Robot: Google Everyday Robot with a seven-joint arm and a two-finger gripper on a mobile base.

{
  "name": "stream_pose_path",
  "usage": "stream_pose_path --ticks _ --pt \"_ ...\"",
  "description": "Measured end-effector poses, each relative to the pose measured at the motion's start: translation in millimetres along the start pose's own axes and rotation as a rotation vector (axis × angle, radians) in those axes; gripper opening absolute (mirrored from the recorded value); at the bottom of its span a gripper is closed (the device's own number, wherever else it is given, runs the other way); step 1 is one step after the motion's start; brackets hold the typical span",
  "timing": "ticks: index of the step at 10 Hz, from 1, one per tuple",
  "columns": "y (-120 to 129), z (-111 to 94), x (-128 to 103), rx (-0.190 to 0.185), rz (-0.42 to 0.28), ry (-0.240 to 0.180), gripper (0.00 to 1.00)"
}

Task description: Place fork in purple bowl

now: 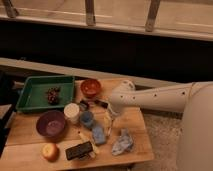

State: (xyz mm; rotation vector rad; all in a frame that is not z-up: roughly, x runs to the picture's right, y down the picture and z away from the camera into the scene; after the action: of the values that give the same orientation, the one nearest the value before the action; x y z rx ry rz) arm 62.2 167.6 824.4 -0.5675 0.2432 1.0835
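Note:
The purple bowl point(51, 123) stands empty at the left of the wooden table. My gripper point(108, 119) hangs down from the white arm point(155, 98), which reaches in from the right over the middle of the table. It is to the right of the white cup point(72, 112), well right of the bowl. I cannot make out the metal fork; it may be hidden under the gripper.
A green tray point(31, 95) holding a dark item sits at the back left, with an orange-red bowl point(90, 88) beside it. A dark-handled knife point(98, 103), blue items point(88, 119), a crumpled cloth point(122, 142), an apple point(50, 151) and a black object point(80, 150) crowd the table.

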Motion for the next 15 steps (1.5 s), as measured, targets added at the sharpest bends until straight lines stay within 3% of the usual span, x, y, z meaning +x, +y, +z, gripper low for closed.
stream_pose_path --ticks 7,9,11,15 --pt "-5 33 -1 0.021 0.089 0.046 0.69" --pt "-8 41 3 0.031 0.098 0.07 0.65" --pt "-5 44 2 0.048 0.087 0.084 0.43" --pt "-2 41 2 0.047 0.083 0.086 0.06"
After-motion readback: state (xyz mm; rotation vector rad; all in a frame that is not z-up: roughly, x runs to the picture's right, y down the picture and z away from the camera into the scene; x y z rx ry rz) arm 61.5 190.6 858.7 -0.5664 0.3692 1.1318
